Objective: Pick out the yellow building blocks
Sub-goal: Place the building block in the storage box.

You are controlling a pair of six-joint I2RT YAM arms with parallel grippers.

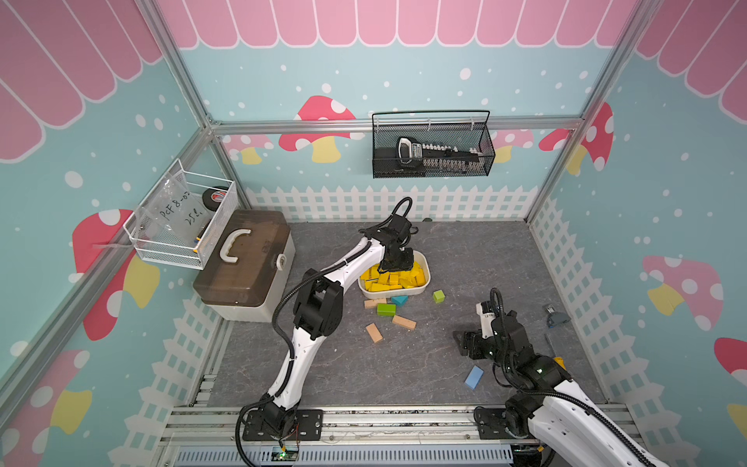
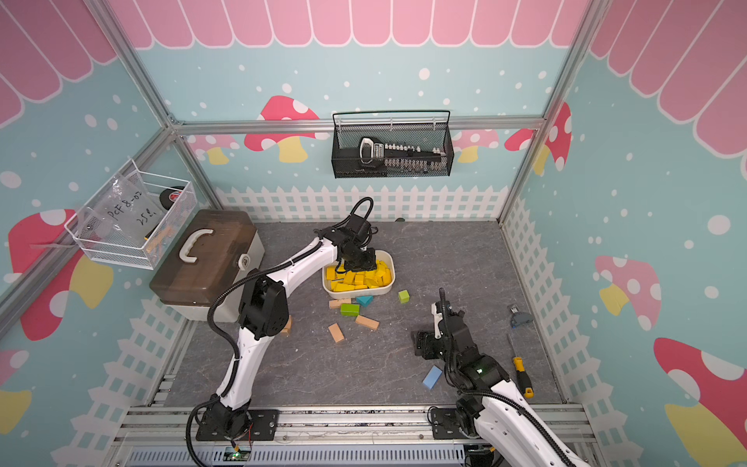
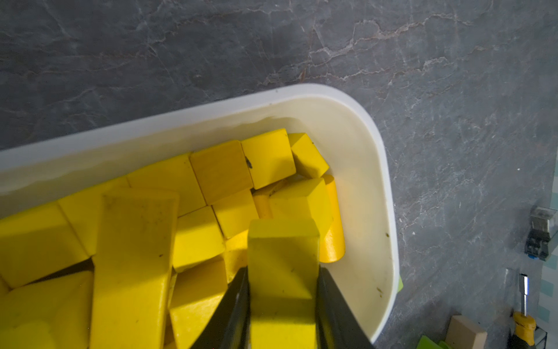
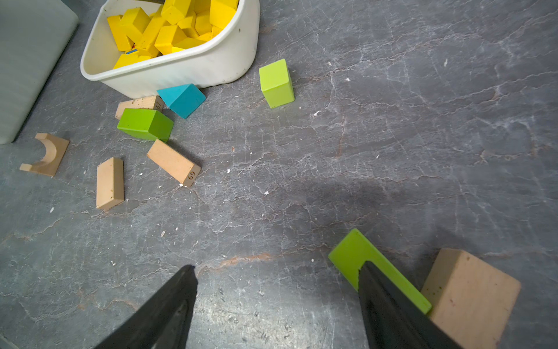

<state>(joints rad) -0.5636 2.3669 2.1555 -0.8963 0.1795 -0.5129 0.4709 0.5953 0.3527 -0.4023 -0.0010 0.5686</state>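
While my left gripper [image 3: 281, 270] hangs over the white tub [image 3: 371, 169], its two fingers loosen around one yellow block [image 3: 283, 238]. That block runs off the edge of the left wrist view, so I cannot see its end. The other yellow building blocks [image 4: 164, 33] lie piled in the tub. One shows a tiny bit of blue and red stripe, mostly buried.

My right gripper [image 4: 277, 267] is spread wide with nothing in it, above the grey table [image 4: 392, 136]. One finger covers part of a flat green block [image 4: 353, 253]. The big tan block [image 4: 471, 296] right beside it is cut off by the picture edge.

I can read 69 on the end of one tan brick [image 4: 173, 163] and 67 on a second tan brick [image 4: 139, 104] by the tub. A clear bag [image 1: 176, 210] in the white wire basket [image 1: 161, 254] has hand-written letters that look like PCF8-02 and 25. The tool [image 1: 428, 153] in the black mesh basket [image 1: 481, 161] has a label too small for me to read. In both top views the left gripper hides part of the tub.
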